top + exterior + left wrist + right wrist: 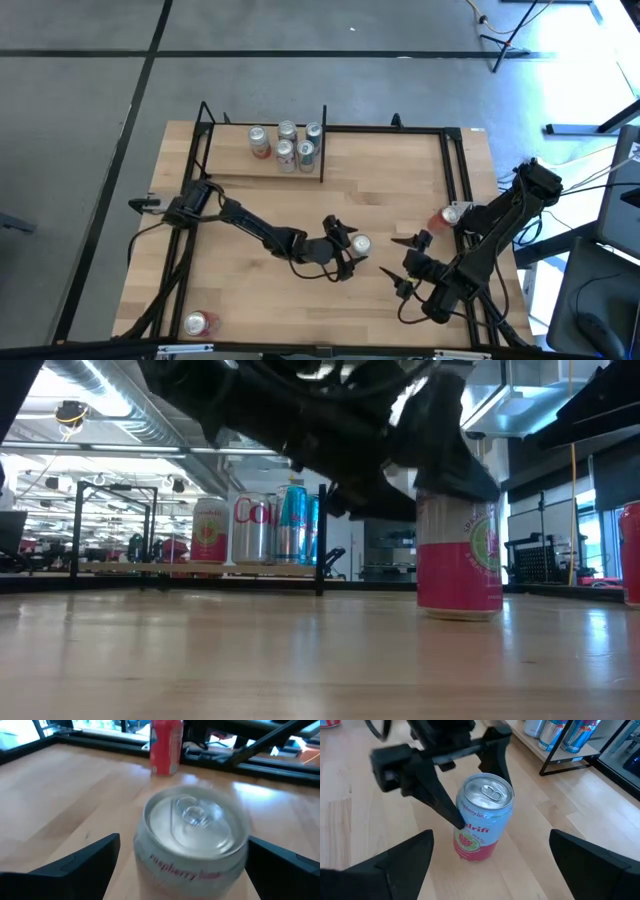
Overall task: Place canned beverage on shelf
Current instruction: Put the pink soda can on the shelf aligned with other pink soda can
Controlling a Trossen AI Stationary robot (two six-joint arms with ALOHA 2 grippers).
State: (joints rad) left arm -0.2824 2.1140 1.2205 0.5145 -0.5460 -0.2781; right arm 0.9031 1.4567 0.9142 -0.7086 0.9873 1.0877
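Note:
A pink-and-white raspberry-lime can [361, 243] stands upright on the tabletop near the middle; it also shows in the low view [460, 555]. My left gripper [350, 247] is open, one finger [85, 865] on each side of the can's upper part [192, 840]. My right gripper [403, 265] is open and empty, just to the can's right, facing it [480, 820]. The shelf [262, 170], a raised wood ledge with black rods, stands at the far left-centre and holds several upright cans [286, 145]. My left gripper's fingers come level from the table's left and stand on both sides of the can's upper wall. A gap shows beside one finger [107, 850]. Whether the other finger [270, 857] touches the can, I cannot tell. The can stands upright on the table.
A red can [446, 220] stands near the right edge, close to my right arm. Another can [201, 322] stands near the front-left corner. Black rods [455, 180] frame the tabletop. Bare wood lies between the middle can and the shelf.

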